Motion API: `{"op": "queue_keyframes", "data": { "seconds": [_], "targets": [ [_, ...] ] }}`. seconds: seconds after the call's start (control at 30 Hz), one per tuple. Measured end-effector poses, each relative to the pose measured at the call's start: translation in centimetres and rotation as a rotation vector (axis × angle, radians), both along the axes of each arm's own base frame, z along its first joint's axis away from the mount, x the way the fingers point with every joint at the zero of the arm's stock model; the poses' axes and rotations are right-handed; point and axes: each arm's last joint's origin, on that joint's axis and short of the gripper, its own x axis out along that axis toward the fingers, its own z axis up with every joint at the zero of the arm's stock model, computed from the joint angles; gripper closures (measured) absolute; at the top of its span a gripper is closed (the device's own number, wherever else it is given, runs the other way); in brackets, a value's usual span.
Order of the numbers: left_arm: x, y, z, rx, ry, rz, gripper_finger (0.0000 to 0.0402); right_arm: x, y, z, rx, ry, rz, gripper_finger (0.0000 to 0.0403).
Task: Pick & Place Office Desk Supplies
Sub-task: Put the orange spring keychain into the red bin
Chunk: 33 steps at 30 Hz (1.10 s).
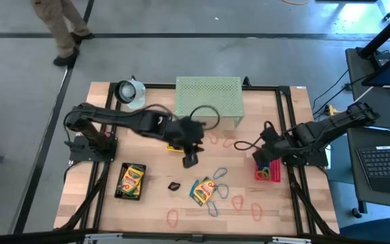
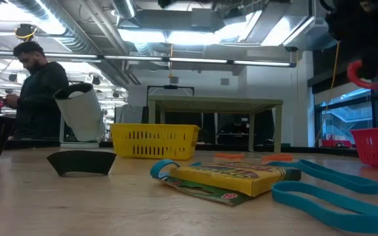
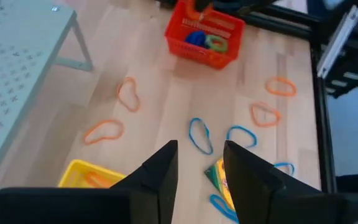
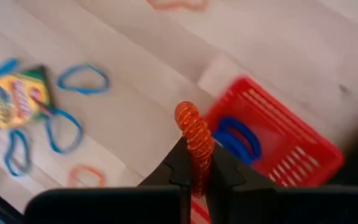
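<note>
Right gripper point(image 4: 197, 163) has its two dark fingers pressed onto an orange-red coiled loop point(image 4: 194, 134), which stands up between the tips, above the near edge of the red mesh tray point(image 4: 278, 146); the tray sits toward three o'clock on the table point(image 1: 154, 203) in the high view and already holds a blue loop point(image 4: 238, 138), with a green one beside it in the left wrist view. Left gripper point(image 3: 199, 171) hovers near the table's centre with its fingers spread and nothing between them, above a yellow mesh tray point(image 3: 89, 174). Beyond it lie loose loops: a blue loop on the wood point(image 3: 199, 135), an orange one point(image 3: 103, 130) and others scattered toward five and six o'clock. One crayon box point(image 1: 203, 191) lies at about six o'clock among blue loops, another crayon box point(image 1: 131, 181) at about eight o'clock, and a small black clip point(image 1: 174, 186) between them. At twelve o'clock stands the pale green mesh shelf point(image 1: 208, 95). Behind the table a person point(image 2: 38, 92) stands.
</note>
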Motion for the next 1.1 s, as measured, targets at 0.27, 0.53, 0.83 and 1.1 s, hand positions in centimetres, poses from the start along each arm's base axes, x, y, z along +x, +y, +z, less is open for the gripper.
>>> {"op": "queue_keyframes", "data": {
  "seconds": [0.27,0.53,0.83,1.1],
  "targets": [
    [-3.2,-3.4,-0.9,0.144,-0.062,0.045,0.0295,-1.0,0.1,-4.1,0.11,0.149,-0.02,0.0388],
    [-6.9,-4.5,-3.2,0.014,-0.319,-0.008,0.0296,-1.1,0.1,-6.2,0.14,0.15,-0.1,0.0388],
    [-10.6,-3.7,-4.5,-0.104,-0.465,-0.081,0.0297,-1.4,0.2,-7.0,0.217,0.201,-0.171,0.0332],
    [-11.6,-2.5,-3.5,-0.074,-0.493,-0.066,0.0297,-1.5,0.2,-6.9,0.236,0.203,-0.131,0.0221]
  ]
}}
